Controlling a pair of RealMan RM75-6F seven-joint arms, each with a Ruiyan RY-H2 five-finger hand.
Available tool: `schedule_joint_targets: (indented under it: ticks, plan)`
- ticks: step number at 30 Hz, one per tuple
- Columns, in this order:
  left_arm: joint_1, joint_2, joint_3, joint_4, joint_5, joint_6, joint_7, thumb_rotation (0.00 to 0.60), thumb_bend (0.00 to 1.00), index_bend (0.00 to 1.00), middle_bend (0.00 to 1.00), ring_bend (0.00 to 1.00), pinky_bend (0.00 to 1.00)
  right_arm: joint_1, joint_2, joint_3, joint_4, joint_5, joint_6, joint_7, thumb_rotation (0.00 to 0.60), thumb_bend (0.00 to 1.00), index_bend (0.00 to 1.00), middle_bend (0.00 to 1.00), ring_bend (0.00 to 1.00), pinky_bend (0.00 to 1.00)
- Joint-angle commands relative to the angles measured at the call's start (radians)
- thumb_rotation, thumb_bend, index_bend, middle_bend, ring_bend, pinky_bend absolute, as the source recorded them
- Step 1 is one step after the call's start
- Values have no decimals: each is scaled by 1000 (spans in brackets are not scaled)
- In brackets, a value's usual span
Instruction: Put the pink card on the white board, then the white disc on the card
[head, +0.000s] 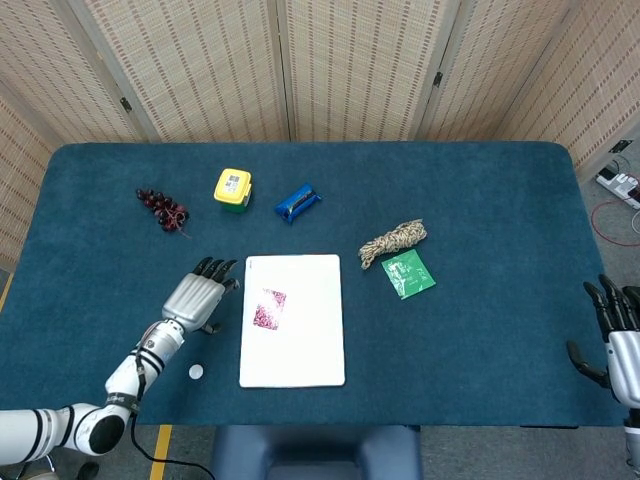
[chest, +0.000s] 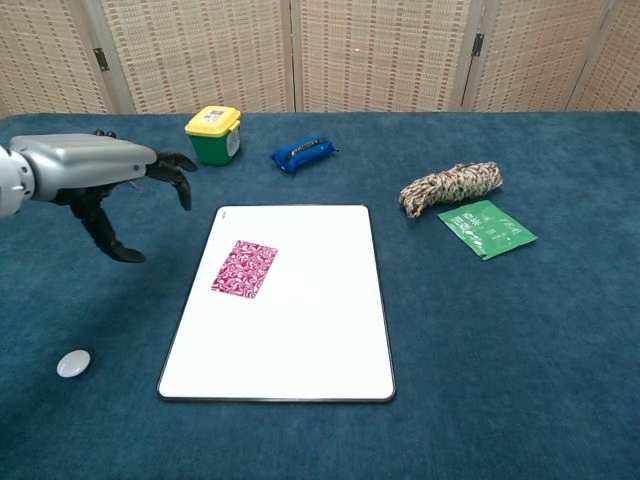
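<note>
The pink patterned card (head: 268, 309) (chest: 244, 268) lies flat on the left part of the white board (head: 310, 340) (chest: 300, 330). A small white disc (head: 196, 371) (chest: 73, 363) rests on the blue cloth left of the board's near corner. My left hand (head: 194, 297) (chest: 105, 178) hovers open to the left of the board, fingers spread, holding nothing, with the disc nearer to me than it. At the table's right edge my right hand (head: 612, 335) is open with its fingers up; the chest view does not show it.
At the back left are dark grapes (head: 163, 208), a yellow-lidded green tub (head: 233, 189) (chest: 213, 133) and a blue pouch (head: 297, 202) (chest: 304, 153). A coil of rope (head: 393, 241) (chest: 451, 186) and a green packet (head: 408, 274) (chest: 487, 228) lie right of the board.
</note>
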Motion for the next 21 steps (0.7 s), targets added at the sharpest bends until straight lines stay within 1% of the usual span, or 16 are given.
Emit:
schedule_joint_targets:
  ticks: [1,6,12,16,21]
  plan:
    - [69,35,66,-8,134,47,-26,600,269,317,79,74,0,3,-1,0,-3,-2,-2,-5,600,370,0,17,91,42]
    - [128,42,117,-10,281,82,-52,600,271,325,91,83,0,7,0,-1,-15,-12,0,-17,600,370,0,17,91,42]
    - [204,33,157,23,435,158,-83,600,272,357,123,99,0,3,1,-4,-23,-17,8,-23,600,369,0,17,92,42]
    - [243,26,179,47,485,168,-110,600,272,377,135,106,0,2,-4,-7,-20,-19,9,-19,600,370,0,17,94,42]
    - [283,8,194,78,510,158,-103,600,282,388,136,106,0,3,-10,-11,-14,-29,11,-14,600,370,0,17,94,42]
